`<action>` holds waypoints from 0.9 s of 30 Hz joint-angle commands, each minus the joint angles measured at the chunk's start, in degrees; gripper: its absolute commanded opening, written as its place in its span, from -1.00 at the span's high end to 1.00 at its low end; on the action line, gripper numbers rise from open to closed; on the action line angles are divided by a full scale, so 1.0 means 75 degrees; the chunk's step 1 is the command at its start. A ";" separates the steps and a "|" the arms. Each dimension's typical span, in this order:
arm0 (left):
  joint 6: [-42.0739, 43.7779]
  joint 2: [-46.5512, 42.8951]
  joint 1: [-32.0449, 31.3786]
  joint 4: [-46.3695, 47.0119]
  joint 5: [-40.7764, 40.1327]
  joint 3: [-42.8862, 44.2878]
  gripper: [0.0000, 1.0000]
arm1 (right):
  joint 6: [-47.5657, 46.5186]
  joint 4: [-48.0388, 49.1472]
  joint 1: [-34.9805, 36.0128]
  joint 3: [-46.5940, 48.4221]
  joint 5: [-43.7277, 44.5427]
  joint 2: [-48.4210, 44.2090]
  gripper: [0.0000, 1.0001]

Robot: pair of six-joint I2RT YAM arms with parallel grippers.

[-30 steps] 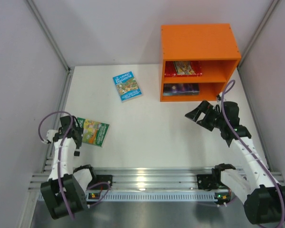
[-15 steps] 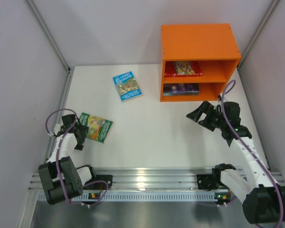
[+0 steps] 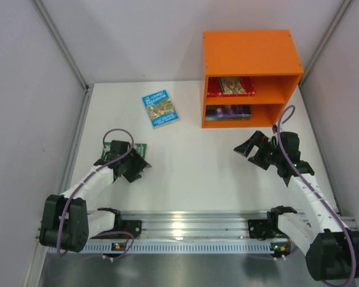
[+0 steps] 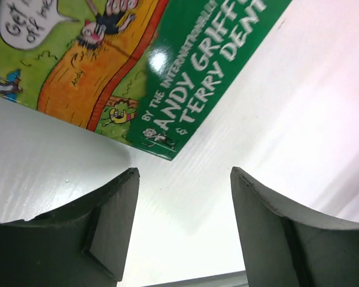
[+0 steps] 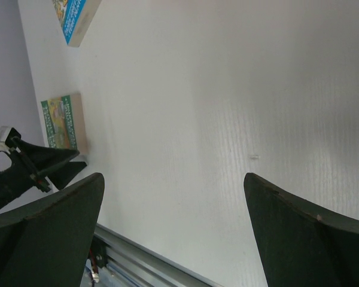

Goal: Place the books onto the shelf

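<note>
The left claw (image 3: 133, 168) is low over the bench (image 3: 191, 173), and from above it covers most of the green book (image 3: 142, 147), with only a strip of cover showing past the wrist. In its own wrist view the left claw (image 4: 184, 173) stands partly open, its two dark fingers (image 4: 110, 227) apart with bare white bench between them. It holds nothing. The green book (image 4: 107, 60) lies flat just ahead of the fingertips, with its nearest corner pointing toward the gap and not yet between the pads. Whether a finger touches the book cannot be told.

The light-blue book (image 3: 160, 109) lies flat on the bench, well ahead of the left claw and a little to its right, clear of everything else.

The right claw (image 3: 251, 150) hangs above the bench with its jaws spread wide and nothing in them. In its wrist view the right claw (image 5: 173, 179) frames only open bench between the fingers. The green book (image 5: 61, 122) and the left arm lie far off across the bench, and the light-blue book (image 5: 78, 15) shows at the upper edge.

The orange shelf (image 3: 251, 51) stands near the right claw, just beyond it toward the back wall, with its open front facing the arms. A red-bordered book (image 3: 229, 86) lies in the upper compartment and a dark purple book (image 3: 228, 112) lies in the lower one; both are flat and well inside the openings
</note>
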 commanded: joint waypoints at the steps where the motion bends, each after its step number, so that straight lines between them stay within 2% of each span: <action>1: 0.0632 -0.0068 -0.0102 -0.0406 -0.0508 0.0969 -0.36 | 0.0146 0.0413 -0.0105 0.0059 -0.0001 -0.0006 -0.99; 4: 0.1488 -0.0010 0.0213 -0.1203 -0.1729 0.1931 -0.47 | 0.0170 0.0367 -0.0093 0.0059 -0.0048 -0.0146 -0.99; 6: 0.1889 0.0130 0.0623 -0.1449 -0.2013 0.2285 -0.48 | 0.0193 0.0308 -0.0105 0.0048 -0.0048 -0.0310 -0.99; 11: 0.3225 0.0866 0.2474 -0.1263 -0.2600 0.3001 -0.52 | 0.0088 0.0179 -0.0105 -0.0022 -0.0118 -0.0615 -0.99; 13: 0.3471 0.1266 0.3071 -0.1310 -0.2379 0.3316 -0.52 | 0.0029 0.0190 -0.0105 -0.0023 -0.0200 -0.0616 -1.00; 17: 0.3707 0.2017 0.3413 -0.1065 -0.2320 0.3529 -0.56 | -0.0192 0.0062 -0.0093 0.0106 -0.0446 -0.0522 -1.00; 19: 0.3823 0.2285 0.3647 -0.0959 -0.1898 0.3552 -0.58 | -0.0298 0.0003 -0.0105 0.0141 -0.0435 -0.0510 -1.00; 24: 0.4316 0.2954 0.3766 -0.0536 -0.1406 0.3575 -0.62 | -0.0369 -0.0032 -0.0105 0.0130 -0.0411 -0.0580 -0.99; 27: 0.4375 0.3481 0.3754 -0.0478 -0.0412 0.3599 -0.58 | -0.0451 -0.0044 -0.0105 0.0118 -0.0447 -0.0569 -0.99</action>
